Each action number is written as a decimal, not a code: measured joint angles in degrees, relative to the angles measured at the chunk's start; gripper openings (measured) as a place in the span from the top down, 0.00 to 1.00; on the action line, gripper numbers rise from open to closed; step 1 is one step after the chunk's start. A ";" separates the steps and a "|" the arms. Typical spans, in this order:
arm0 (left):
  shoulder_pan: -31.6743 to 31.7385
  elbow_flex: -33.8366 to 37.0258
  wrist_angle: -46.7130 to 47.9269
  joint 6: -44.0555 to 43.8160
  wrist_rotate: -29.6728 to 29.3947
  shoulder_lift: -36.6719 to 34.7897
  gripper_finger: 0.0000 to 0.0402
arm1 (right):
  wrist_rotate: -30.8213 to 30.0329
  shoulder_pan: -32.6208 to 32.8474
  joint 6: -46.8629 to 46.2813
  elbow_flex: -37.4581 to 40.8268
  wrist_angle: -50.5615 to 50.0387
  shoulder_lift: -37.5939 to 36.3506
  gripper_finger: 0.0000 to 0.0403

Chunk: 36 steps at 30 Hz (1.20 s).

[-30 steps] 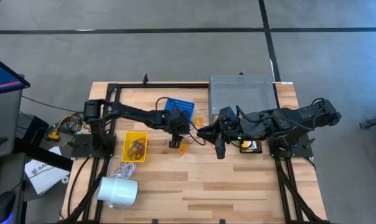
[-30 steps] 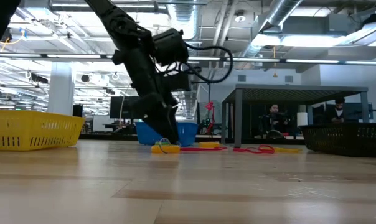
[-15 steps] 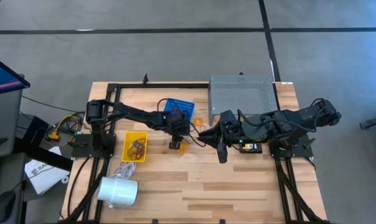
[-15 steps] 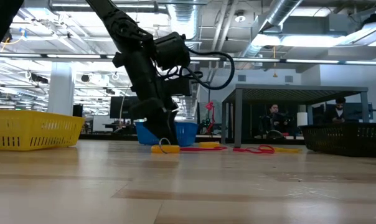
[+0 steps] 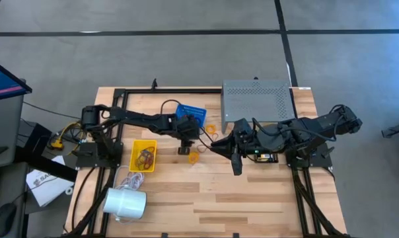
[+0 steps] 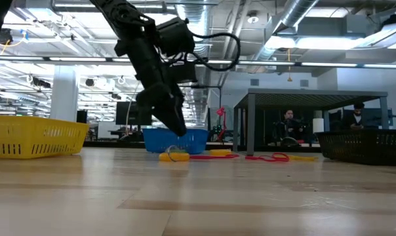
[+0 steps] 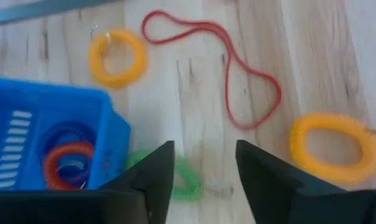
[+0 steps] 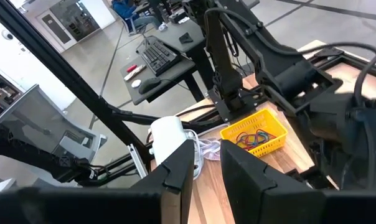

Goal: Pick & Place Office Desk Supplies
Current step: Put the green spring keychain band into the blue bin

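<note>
My left gripper hangs open just above the table at the blue basket's near side, holding nothing. In its wrist view, below the fingers, a green band lies against the blue basket, which holds coiled bands. A red rubber band and two orange coil rings lie flat on the wood. One of these orange rings lies just nearer than the gripper. My right gripper is open and empty, raised at mid-table, pointing toward the left arm.
A yellow basket holding bands stands left of the left gripper. The white cylinder with a cord lies near the near-left corner. The grey perforated shelf occupies the far right. Bare wood spans the near half.
My left gripper has risen from just above the orange band on the table and shifted slightly toward the blue basket. The band has stayed where it lay.
</note>
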<state>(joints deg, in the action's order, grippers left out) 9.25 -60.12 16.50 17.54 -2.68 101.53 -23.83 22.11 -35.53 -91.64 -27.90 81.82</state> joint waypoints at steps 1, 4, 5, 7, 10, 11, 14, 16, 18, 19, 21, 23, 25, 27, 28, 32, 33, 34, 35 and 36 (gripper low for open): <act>0.23 0.00 0.83 0.00 0.01 -0.25 0.57 | 0.00 0.00 0.01 0.00 -0.02 0.00 0.81; 0.98 0.00 3.92 0.00 0.03 -0.14 0.51 | 0.00 0.00 0.08 0.00 -0.14 0.00 0.81; 1.19 0.00 4.69 0.00 0.03 -0.12 0.49 | 0.00 0.00 0.14 0.00 -0.13 0.00 0.81; 1.34 0.00 4.51 -0.02 0.04 0.27 0.47 | 0.00 0.00 0.18 0.00 -0.13 0.00 0.81; 1.38 0.02 4.21 -0.15 0.04 0.38 0.46 | 0.00 0.00 0.17 0.00 -0.14 0.00 0.81; 1.38 -0.02 3.73 -0.16 0.04 0.38 0.46 | 0.00 0.00 0.17 0.00 -0.13 0.00 0.81; 1.55 0.00 3.93 -0.19 0.09 0.82 0.47 | 0.02 0.00 0.16 0.00 -0.10 0.00 0.81; 1.75 0.00 3.70 -0.20 0.60 1.36 0.48 | 0.00 0.00 0.09 0.01 0.09 0.00 0.81; 2.04 0.00 4.65 -0.22 1.60 1.87 0.48 | 0.00 0.00 0.01 0.02 0.20 0.00 0.81; 2.04 0.00 4.06 -0.22 1.60 2.23 0.48 | 0.00 0.00 0.01 0.02 0.35 0.00 0.81; 2.04 0.00 4.81 -0.22 1.68 2.47 0.48 | 0.00 0.02 0.01 0.02 0.44 0.00 0.81; 2.13 -0.03 4.08 -0.22 1.73 3.13 0.48 | 0.00 0.00 -0.01 0.02 0.64 0.00 0.81; 2.42 -0.02 4.32 -0.38 1.84 4.08 0.48 | 0.00 0.00 -0.02 0.02 0.74 0.00 0.81; 2.48 -0.20 3.90 -1.23 2.51 5.20 0.48 | 0.00 0.00 -0.02 0.02 0.77 0.00 0.81; 2.63 -0.26 4.05 -1.70 3.26 5.66 0.48 | 0.00 0.00 -0.02 0.02 0.83 0.00 0.81; 2.86 -0.31 4.08 -2.77 5.92 6.37 0.51 | 0.00 0.00 -0.02 0.02 0.98 0.00 0.81; 2.78 -0.27 4.07 -3.56 5.72 6.37 0.52 | 0.00 0.00 -0.04 0.02 0.98 0.00 0.81; 2.81 -0.26 4.11 -4.42 5.72 6.36 0.54 | 0.00 0.00 -0.12 0.02 0.98 0.00 0.81; 3.04 -0.26 4.24 -5.23 5.90 6.09 0.56 | 0.00 0.00 -0.37 0.02 0.98 0.00 0.81; 3.21 -0.24 4.29 -6.17 6.11 6.08 0.59 | 0.00 0.00 -0.43 0.02 0.98 0.00 0.81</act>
<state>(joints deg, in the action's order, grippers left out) 12.46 -60.36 20.80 11.37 3.43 107.61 -23.83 22.11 -35.97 -91.61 -26.92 81.82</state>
